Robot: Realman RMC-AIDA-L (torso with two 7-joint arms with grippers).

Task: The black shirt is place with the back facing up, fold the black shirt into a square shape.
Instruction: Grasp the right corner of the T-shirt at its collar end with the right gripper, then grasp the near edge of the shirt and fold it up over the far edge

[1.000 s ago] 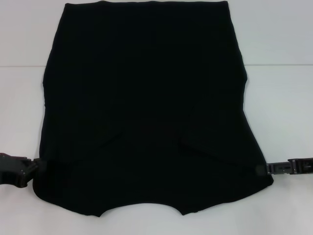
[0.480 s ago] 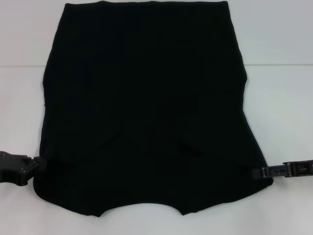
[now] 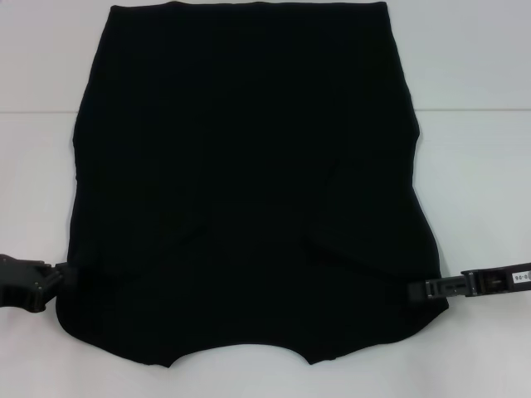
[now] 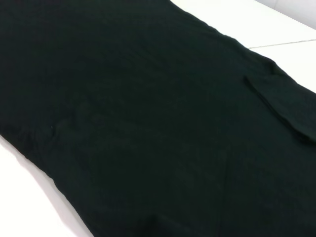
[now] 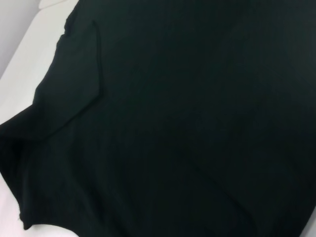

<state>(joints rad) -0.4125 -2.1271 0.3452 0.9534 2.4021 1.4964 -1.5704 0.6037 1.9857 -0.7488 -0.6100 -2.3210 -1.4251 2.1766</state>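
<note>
Black shirt (image 3: 245, 182) lies flat on the white table (image 3: 477, 166), plain side up, sleeves folded in over the body, collar notch at the near edge facing the robot. Fills most of the head view; far hem runs close to the top of it.

Left gripper (image 3: 62, 278) sits at the shirt's near-left edge, tip touching the cloth. Right gripper (image 3: 419, 290) reaches in from the right at the near-right corner, tip over the fabric edge. Finger state: can't tell for either one (black tips merge into black cloth; no gap or pinch resolvable).

Both arms cut off at the head view's borders.

Wrist views show no fingers at all, just cloth. Left wrist picks up the folded sleeve (image 4: 279, 106) edge lying on the body; right wrist shows the other sleeve flap (image 5: 79, 79) and its crease, both barely visible from the head.
</note>
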